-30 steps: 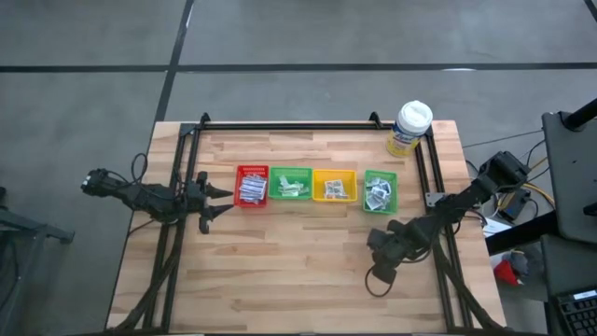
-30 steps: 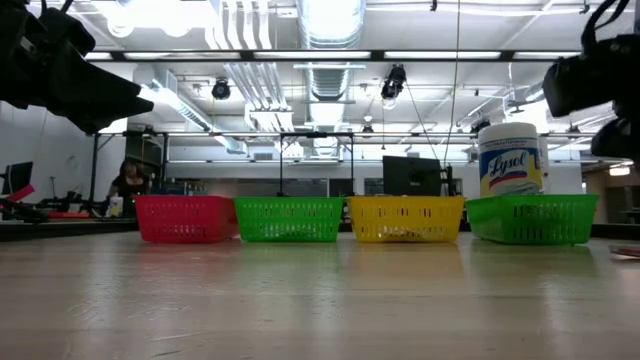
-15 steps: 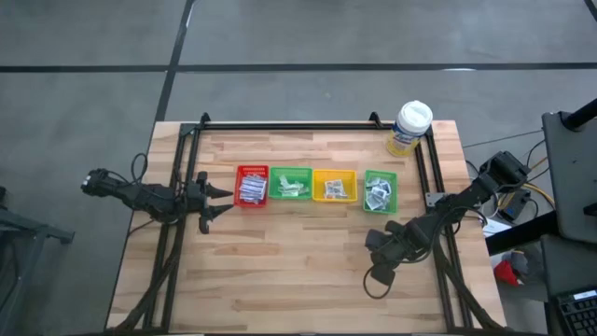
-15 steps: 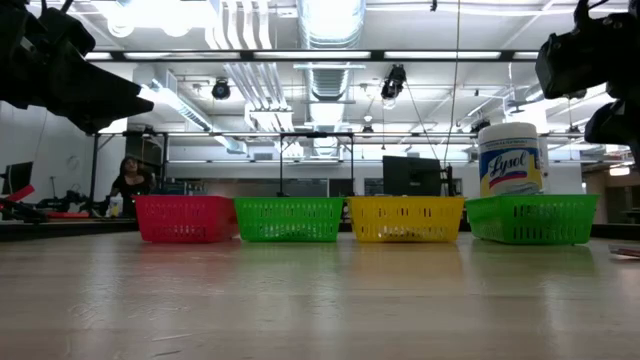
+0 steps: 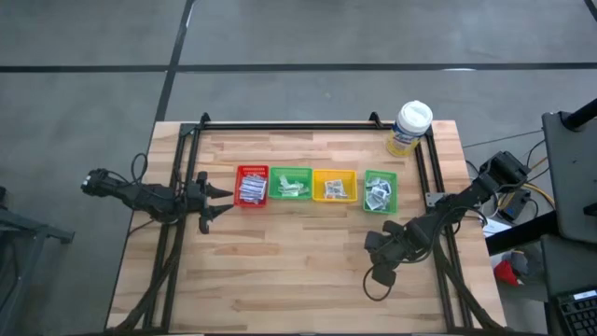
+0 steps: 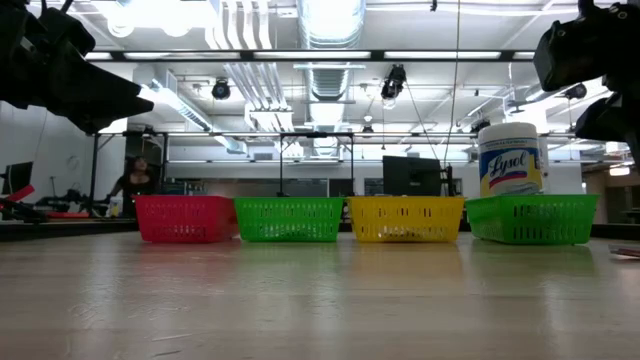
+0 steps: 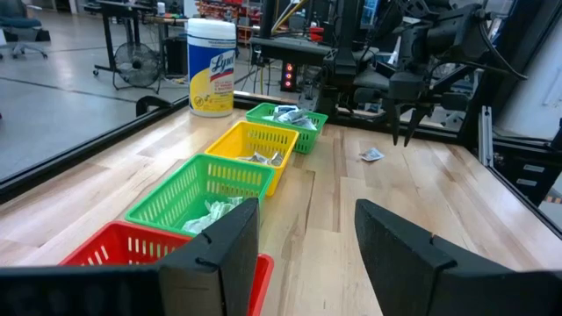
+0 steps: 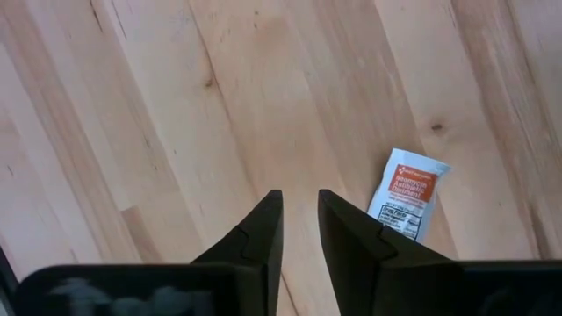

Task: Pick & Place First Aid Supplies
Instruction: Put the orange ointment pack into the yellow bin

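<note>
We see the left arm stretched low along the left side of the table, its tool pointing at the red tray and hanging just short of it, fingers partly open with nothing between them. The right arm comes in from the right edge, bent at the elbow, and its tool hangs above bare wood in front of the right-hand green tray. From its own wrist we look straight down: the two dark fingers stand close together with only a narrow gap, gripping nothing. Just beside them, lying flat on the wood and not touched, is one small white packet with orange print; the left wrist view shows the same packet on the table below that tool. We count four trays in a row across the middle: one red, one green, one yellow, then the second green, set slightly apart and tilted. Each holds a small heap of packets, too many and too small for us to count. One white-lidded tub stands at the far right corner. In the low view a person shows far off in the room.
</note>
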You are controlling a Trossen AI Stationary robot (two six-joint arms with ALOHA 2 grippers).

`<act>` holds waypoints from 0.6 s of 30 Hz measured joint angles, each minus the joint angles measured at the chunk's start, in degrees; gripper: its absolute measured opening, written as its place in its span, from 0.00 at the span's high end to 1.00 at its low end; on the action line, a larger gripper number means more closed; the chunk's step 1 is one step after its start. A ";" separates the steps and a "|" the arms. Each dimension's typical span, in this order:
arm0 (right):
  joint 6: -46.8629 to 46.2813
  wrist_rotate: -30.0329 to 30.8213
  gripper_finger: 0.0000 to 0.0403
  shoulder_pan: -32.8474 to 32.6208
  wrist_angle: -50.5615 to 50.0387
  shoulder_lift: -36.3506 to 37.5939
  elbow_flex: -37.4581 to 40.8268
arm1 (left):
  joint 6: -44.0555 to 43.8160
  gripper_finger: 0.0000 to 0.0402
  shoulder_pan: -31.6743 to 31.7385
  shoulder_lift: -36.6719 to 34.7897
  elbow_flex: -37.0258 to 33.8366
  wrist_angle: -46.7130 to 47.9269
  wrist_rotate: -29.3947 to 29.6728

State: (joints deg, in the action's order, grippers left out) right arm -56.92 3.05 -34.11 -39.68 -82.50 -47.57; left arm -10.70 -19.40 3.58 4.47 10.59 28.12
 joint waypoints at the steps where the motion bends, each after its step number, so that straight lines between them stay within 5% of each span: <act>1: -0.05 0.00 0.83 0.00 0.04 0.00 0.00 | 0.00 0.53 0.00 0.00 0.02 0.00 0.02; 18: -0.76 0.20 0.78 0.00 1.24 0.00 0.00 | 0.00 0.53 -0.02 0.00 0.01 0.00 0.01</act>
State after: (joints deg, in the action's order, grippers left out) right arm -57.67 3.25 -34.11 -38.44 -82.50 -47.57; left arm -10.70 -19.42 3.57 4.48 10.59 28.13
